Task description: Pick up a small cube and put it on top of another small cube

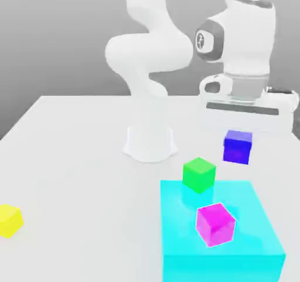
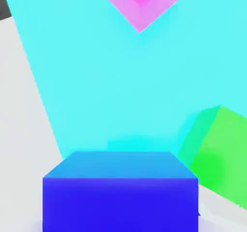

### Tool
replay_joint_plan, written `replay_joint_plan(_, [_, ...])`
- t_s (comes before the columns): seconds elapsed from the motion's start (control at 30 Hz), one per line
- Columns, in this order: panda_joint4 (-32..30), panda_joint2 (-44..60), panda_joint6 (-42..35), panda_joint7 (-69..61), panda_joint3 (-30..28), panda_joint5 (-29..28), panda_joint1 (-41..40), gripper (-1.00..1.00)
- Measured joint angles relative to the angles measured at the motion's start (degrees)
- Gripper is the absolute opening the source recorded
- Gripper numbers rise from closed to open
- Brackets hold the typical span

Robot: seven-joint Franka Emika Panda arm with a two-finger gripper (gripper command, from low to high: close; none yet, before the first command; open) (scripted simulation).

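Carrying: hand (image 1: 246, 112) holding small cube (image 1: 237, 147) in the air.

I'm watching the table (image 1: 70, 158) through the exterior view, facing the arm's base (image 1: 150, 143) from the near side, slightly above. The hand view is looking down closely, sharing the indigo cube (image 2: 120, 192), green cube (image 2: 217, 154) and cyan block (image 2: 120, 81).

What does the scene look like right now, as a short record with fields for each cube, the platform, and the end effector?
blue-violet cube: directly beneath the end effector, held in the gripper, off the table
green cube: at the platform's far edge
magenta cube: on the platform, tilted
yellow cube: alone on the table, far to the exterior view's left
cyan platform: large flat block
end effector: above the blue-violet cube; fingers closed on it
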Motion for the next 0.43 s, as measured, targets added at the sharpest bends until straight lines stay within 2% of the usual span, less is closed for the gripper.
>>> replay_joint_plan(0.1, [-0.4, -4.6, -6.8, -6.1, -4.5, -1.1, -1.2, -1.00])
replay_joint_plan(0.13, [-0.8, -4.2, -6.6, -7.0, -4.7, -1.6, -1.6, -1.00])
replay_joint_plan(0.3, [-4.1, 3.4, 3.4, -7.8, -3.8, -1.6, -2.4, -1.00])
replay_joint_plan(0.33, [-4.5, 4.6, 5.0, -7.8, -3.6, -1.5, -2.5, 1.00])
replay_joint_plan(0.43, [-4.5, 4.6, 5.0, -7.8, -3.6, -1.5, -2.5, 1.00])
